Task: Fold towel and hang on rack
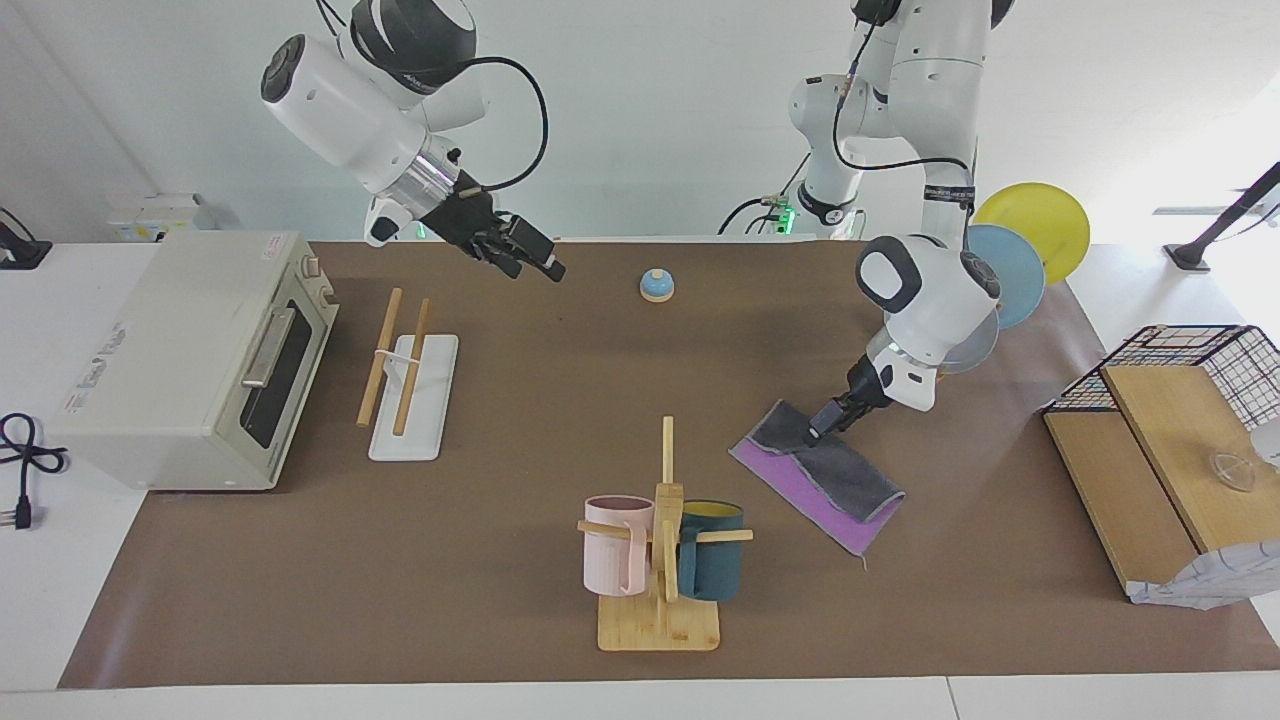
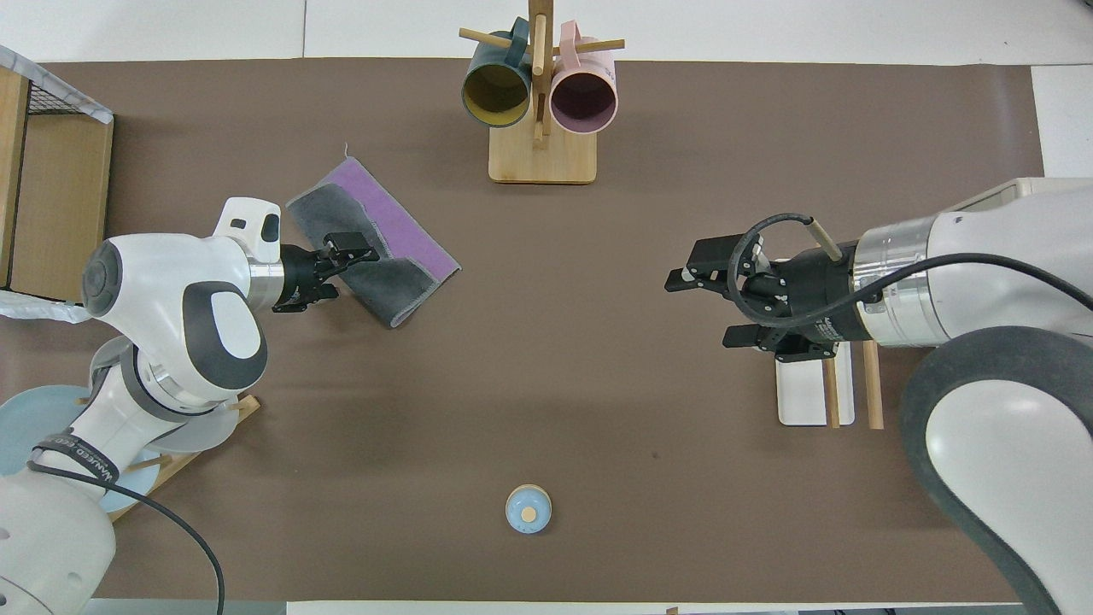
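The towel [image 1: 815, 475] [image 2: 376, 239] lies flat on the brown mat toward the left arm's end, its dark grey flap folded over the purple face. My left gripper [image 1: 822, 428] [image 2: 354, 254] is tilted, its tips down at the grey flap near the end of the towel nearest the robots; it looks open and holds nothing. The rack [image 1: 410, 385] [image 2: 803, 393], two wooden rods on a white base, stands toward the right arm's end and is bare. My right gripper [image 1: 535, 268] [image 2: 702, 309] is open and empty, waiting in the air beside the rack.
A mug tree [image 1: 660, 540] [image 2: 538, 94] with two mugs stands farther from the robots than the towel. A toaster oven [image 1: 190, 360] sits beside the rack. A small bell [image 1: 656, 286] [image 2: 528, 509] is near the robots. A plate stand [image 1: 1010, 260] and a wire basket [image 1: 1160, 420] are at the left arm's end.
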### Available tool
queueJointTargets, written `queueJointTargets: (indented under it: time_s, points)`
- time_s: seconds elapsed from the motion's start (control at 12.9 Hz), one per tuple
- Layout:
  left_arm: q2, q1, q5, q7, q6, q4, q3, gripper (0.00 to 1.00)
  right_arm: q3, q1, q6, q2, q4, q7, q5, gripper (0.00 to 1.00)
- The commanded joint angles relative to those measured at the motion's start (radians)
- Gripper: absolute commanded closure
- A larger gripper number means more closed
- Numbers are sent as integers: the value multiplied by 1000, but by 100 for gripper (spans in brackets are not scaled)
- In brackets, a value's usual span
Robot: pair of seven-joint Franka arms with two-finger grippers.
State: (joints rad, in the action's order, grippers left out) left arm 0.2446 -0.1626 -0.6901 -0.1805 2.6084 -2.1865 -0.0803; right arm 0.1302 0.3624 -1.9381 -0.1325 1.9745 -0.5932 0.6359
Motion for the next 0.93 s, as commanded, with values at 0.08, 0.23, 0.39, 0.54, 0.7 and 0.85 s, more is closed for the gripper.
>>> queueJointTargets:
  time_s: [0.08,0.23,0.39,0.54,0.7,0.85]
  points:
    - [-30,-9,-40,-8,53,-49,-1,5,2,6,-2,-27,27,-8,18,0]
    - [-28,-11,-74,-8,56,-47,-1,8,0,6,-5,-27,27,-8,18,0]
    - [-28,-18,-78,-17,55,-47,-4,8,0,4,4,-27,27,-8,19,0]
    - [-25,-52,-78,-46,58,-47,-1,11,2,4,4,-27,27,-7,18,0]
    - [-19,-54,-78,-47,64,-49,-1,24,0,4,2,-27,27,-7,19,0]
    - [-19,-54,-78,-42,65,-49,-1,36,0,4,5,-27,27,-7,19,0]
